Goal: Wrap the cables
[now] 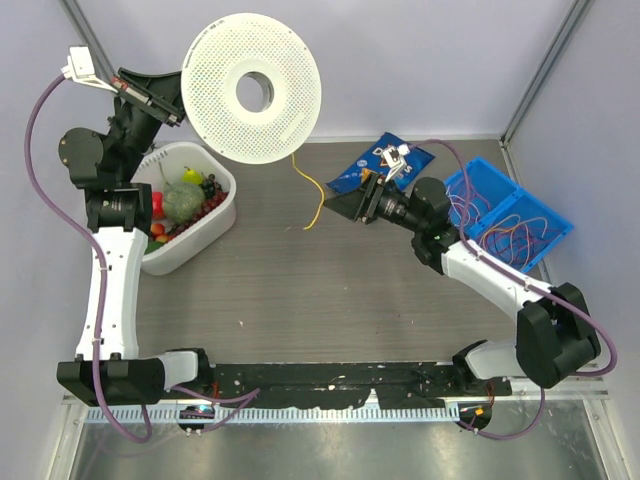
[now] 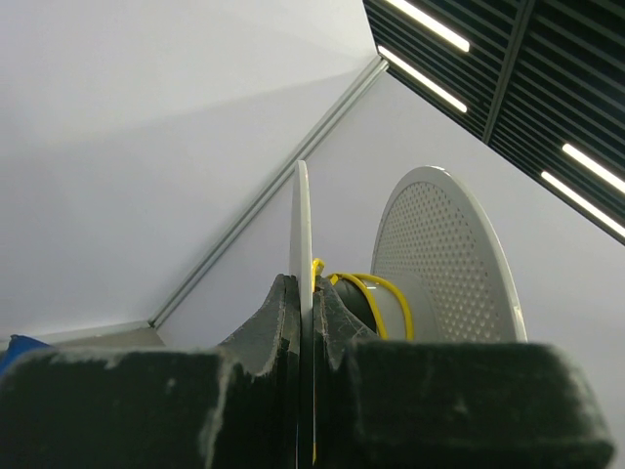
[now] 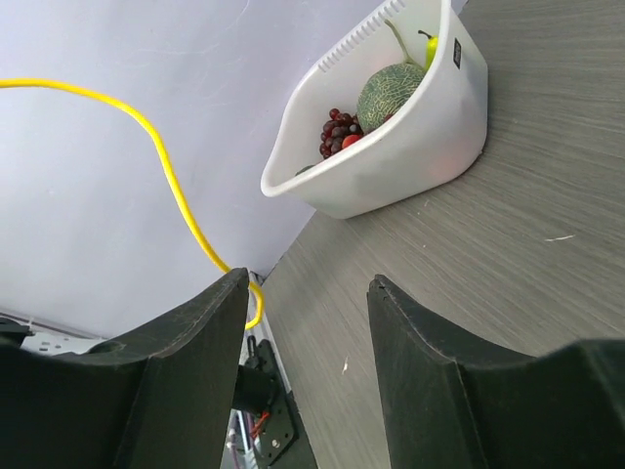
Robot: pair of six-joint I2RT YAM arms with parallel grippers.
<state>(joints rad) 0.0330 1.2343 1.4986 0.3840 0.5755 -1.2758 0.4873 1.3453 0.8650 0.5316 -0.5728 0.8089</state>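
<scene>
Clamped on the rim of the white spool (image 2: 439, 264), the left gripper (image 2: 305, 293) holds it raised over the far-left corner of the bench (image 1: 300, 290). Round its hub winds the yellow cable (image 1: 316, 195), dangling to the bench's far middle, just beside the right gripper (image 3: 308, 283), whose jaws stand wide and empty.

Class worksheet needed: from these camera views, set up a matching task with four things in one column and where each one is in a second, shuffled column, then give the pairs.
Column A
1. white spool
2. yellow cable
3. white tub
4. blue bin

Column B
a. on the right side of the table, holding thin wires
b. clamped by the left end effector, held up in the air
c. hangs loose from the spool
d. on the table's left side, holding fruit

Pairs: 1-b, 2-c, 3-d, 4-a
</scene>
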